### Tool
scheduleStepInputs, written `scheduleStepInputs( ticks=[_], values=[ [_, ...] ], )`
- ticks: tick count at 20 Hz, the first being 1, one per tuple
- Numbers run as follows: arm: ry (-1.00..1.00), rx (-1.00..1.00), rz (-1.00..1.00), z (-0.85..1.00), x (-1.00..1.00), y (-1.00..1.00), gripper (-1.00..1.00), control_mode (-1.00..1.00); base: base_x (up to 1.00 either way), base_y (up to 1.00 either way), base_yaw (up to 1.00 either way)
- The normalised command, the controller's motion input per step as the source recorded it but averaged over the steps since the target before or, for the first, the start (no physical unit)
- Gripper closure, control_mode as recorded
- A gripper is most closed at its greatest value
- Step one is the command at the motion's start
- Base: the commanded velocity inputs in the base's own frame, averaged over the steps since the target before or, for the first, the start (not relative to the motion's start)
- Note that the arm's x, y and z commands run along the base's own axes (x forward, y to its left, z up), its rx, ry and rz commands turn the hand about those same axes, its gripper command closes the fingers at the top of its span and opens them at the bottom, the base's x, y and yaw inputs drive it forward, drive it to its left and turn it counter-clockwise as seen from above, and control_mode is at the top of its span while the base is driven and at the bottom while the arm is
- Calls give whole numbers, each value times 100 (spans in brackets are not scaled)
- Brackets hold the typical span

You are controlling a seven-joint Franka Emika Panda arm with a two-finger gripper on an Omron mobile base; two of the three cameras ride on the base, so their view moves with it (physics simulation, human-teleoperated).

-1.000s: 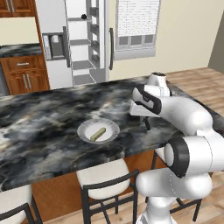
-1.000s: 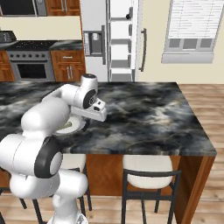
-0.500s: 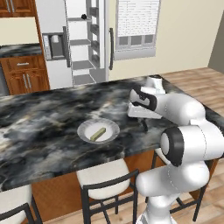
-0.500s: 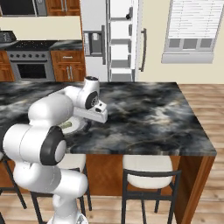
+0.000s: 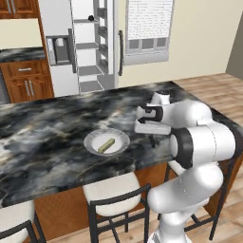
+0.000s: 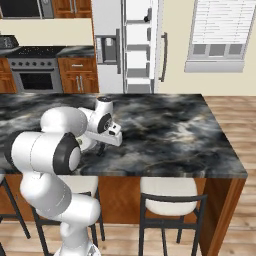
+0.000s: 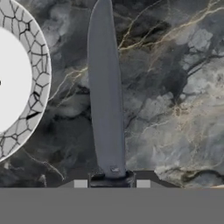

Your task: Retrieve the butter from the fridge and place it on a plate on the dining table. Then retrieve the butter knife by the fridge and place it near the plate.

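On the black-and-grey marbled dining table stands the plate with the pale butter lying in it. My gripper hangs low over the table just right of the plate, shut on the butter knife. In the hand view the grey butter knife runs up from my gripper, its blade over bare marble, with the plate's ridged rim close on the left. The fridge stands behind the table with a door open. From the right base view my gripper is over the middle of the table.
White-seated stools are tucked under the table's near side. A stove and wooden cabinets line the back wall left of the fridge. Wide bare marble lies right of the gripper.
The hand has hardly shifted over the table beside the plate. The arm's elbow has swung round behind it. The knife stays gripped, and the plate and butter have not moved.
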Motion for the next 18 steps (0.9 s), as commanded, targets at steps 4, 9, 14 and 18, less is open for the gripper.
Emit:
scheduleStepInputs(
  ticks=[4, 9, 14, 18],
  values=[
    [0, 0, 0, -11, 43, 0, 100, -100, 0, 0, 0],
    [0, 0, 0, -12, 54, 2, 100, -100, 0, 0, 0],
    [0, 0, 0, -17, 43, 1, 100, -100, 0, 0, 0],
    [0, 4, 0, -27, 20, 5, 100, -100, 0, 0, 0]
  ],
)
